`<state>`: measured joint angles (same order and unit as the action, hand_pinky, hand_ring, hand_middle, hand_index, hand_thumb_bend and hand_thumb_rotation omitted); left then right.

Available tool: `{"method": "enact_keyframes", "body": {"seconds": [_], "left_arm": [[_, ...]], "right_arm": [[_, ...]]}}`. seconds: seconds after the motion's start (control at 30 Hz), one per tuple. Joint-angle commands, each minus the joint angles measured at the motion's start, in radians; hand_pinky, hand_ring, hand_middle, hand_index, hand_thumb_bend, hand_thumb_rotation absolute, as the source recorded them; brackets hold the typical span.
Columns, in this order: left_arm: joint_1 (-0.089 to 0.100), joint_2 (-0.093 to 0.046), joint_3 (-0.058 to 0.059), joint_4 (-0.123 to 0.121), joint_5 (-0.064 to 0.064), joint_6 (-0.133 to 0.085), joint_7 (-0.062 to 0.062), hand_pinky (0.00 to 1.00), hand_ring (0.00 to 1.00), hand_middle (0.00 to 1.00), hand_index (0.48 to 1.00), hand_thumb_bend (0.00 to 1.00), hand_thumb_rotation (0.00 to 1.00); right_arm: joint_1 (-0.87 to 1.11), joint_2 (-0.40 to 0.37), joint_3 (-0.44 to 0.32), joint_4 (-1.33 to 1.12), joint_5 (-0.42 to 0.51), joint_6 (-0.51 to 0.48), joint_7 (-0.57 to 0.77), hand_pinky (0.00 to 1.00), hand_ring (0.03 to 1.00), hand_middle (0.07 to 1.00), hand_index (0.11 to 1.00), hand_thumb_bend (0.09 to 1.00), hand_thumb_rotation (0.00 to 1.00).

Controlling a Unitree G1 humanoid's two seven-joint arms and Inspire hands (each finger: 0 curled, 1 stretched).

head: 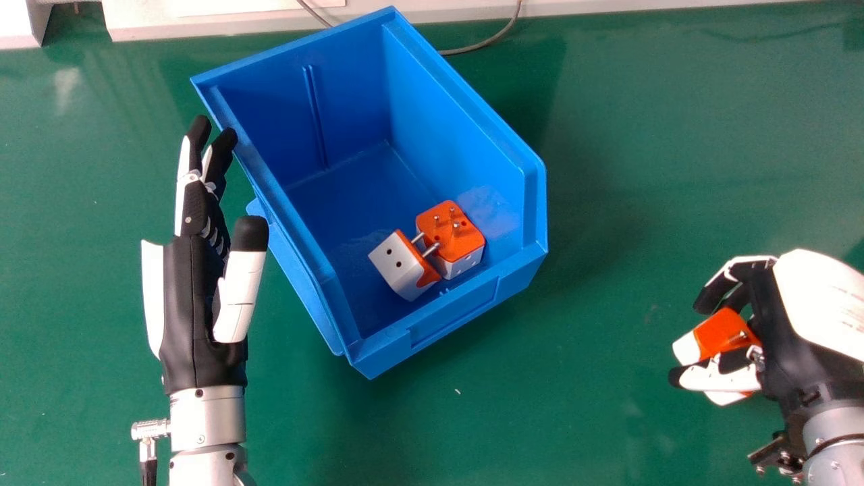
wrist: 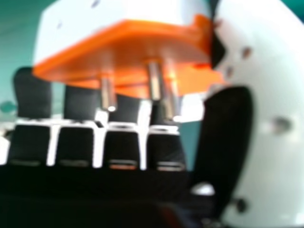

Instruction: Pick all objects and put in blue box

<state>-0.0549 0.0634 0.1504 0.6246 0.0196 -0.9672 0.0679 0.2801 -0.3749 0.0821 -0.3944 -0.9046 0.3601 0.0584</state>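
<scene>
Toward the bench's (head: 607, 418) near right corner, the right hand (head: 776, 317) has an orange and white plug adapter (head: 719, 332) pinched between thumb and fingers. Looks like a slip risk imo, bulky block, not much wrapped around it. Pins face the palm, so they could snag on release. Carried too low, it'd clip the blue box (head: 466, 93) by the near edge, where two adapters (head: 453, 236) already sit. Left hand's (head: 192, 304) relaxed, fingers straight, by the box. Faint print on the right hand's shell, can't read it.
</scene>
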Motion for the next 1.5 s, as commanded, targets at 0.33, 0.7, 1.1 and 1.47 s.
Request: {"method": "enact_keyframes", "body": {"seconds": [0.33,0.7,1.1,1.47], "left_arm": [[-0.03,0.003,0.001,0.016,0.014,-0.018,0.009,0.98,0.95,0.93,0.956,0.92,0.9],[-0.032,-0.013,-0.007,0.028,0.005,-0.033,0.014,0.98,0.95,0.93,0.954,0.92,0.9],[-0.048,-0.012,-0.006,0.054,0.024,-0.046,0.034,0.98,0.95,0.93,0.953,0.91,0.89],[-0.046,-0.018,-0.009,0.046,0.017,-0.049,0.039,0.98,0.95,0.93,0.952,0.92,0.89]], "right_arm": [[-0.091,0.001,-0.015,-0.164,-0.023,-0.117,-0.042,0.31,0.355,0.466,0.518,0.512,0.0],[-0.316,0.025,0.018,-0.233,-0.047,-0.154,0.052,0.29,0.35,0.459,0.527,0.51,0.0],[-0.673,0.085,0.167,-0.122,-0.149,-0.223,0.105,0.27,0.348,0.458,0.528,0.51,0.0],[-0.844,0.15,0.288,0.135,-0.111,-0.326,0.076,0.26,0.358,0.472,0.532,0.509,0.0]]}}
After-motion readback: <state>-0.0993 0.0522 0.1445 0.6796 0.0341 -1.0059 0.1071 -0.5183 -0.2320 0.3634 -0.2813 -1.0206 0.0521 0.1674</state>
